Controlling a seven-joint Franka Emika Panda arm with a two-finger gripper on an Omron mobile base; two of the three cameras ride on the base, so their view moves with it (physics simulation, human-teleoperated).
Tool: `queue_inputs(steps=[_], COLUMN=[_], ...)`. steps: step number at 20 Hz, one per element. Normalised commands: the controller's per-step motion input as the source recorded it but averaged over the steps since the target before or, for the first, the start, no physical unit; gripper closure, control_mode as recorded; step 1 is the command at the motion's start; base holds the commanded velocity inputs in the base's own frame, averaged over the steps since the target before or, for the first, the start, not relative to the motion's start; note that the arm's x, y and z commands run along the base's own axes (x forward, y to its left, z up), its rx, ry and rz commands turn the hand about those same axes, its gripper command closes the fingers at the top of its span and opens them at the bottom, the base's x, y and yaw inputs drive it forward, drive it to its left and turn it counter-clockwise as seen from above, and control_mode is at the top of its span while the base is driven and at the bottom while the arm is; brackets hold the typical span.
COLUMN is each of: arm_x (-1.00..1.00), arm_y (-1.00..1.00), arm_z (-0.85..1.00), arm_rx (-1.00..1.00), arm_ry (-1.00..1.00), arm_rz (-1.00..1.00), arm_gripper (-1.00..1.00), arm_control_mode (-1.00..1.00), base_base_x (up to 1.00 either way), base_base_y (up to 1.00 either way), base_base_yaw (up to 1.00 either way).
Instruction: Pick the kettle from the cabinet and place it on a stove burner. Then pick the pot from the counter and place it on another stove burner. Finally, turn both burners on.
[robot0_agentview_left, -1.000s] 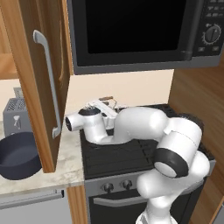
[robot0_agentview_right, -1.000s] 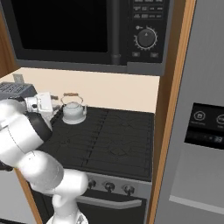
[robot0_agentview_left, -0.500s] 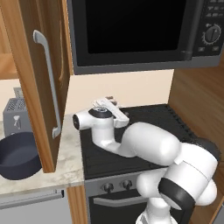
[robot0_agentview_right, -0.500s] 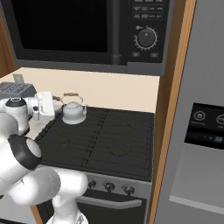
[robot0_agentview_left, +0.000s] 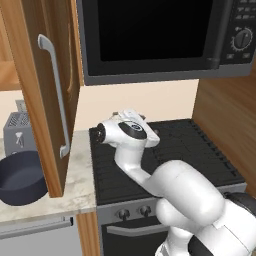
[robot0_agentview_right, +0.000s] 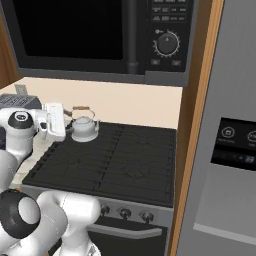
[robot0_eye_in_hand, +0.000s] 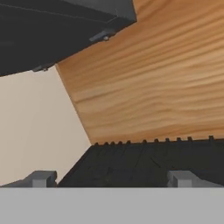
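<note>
On the back left burner of the stove (robot0_agentview_right: 107, 162) the kettle (robot0_agentview_right: 83, 128) is seen standing upright, its wooden-barred handle arched above it, so the first part of the task can be judged done. Just beside the kettle, on its left in the right base view, the hand (robot0_agentview_right: 61, 120) is found with its jaws spread wide and nothing between them; in the hand view the two fingertips (robot0_eye_in_hand: 42, 178) stand well apart over the black grates, with a wood panel and the underside of the microwave (robot0_agentview_left: 160, 37) beyond. Whether the hand touches the kettle cannot be told, but no grip is shown.

Left of the stove, the pot (robot0_agentview_left: 19, 177) is seen resting on the pale worktop (robot0_agentview_left: 75, 187), partly hidden behind the open door of the cabinet (robot0_agentview_left: 42, 80), with the toaster (robot0_agentview_left: 17, 131) close behind it. The pot is not yet lifted, so the second placement is judged outstanding, and a free burner is available on the range for it. The knobs (robot0_agentview_right: 123, 212) along the stove front are untouched as far as can be seen, and no flame is visible, so the lighting of both burners is also judged to remain.
</note>
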Motion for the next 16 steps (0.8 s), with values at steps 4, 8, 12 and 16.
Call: queue_inputs(steps=[4,8,12,16], arm_x=[-0.33,-0.19,-0.16,-0.18], arm_y=[-0.15,0.0,0.0,0.0], arm_z=[0.13,0.12,0.01,0.0], arm_rx=[0.13,0.16,0.18,0.17], arm_ry=[-0.01,0.0,0.0,0.0], arm_rz=[0.0,0.07,0.16,0.2], arm_gripper=[-1.0,-1.0,-1.0,-1.0], arm_control_mode=[-1.0,-1.0,-1.0,-1.0], base_base_x=[0.0,0.0,0.0,0.0], base_base_y=[0.0,0.0,0.0,0.0], base_base_yaw=[0.0,0.0,0.0,0.0])
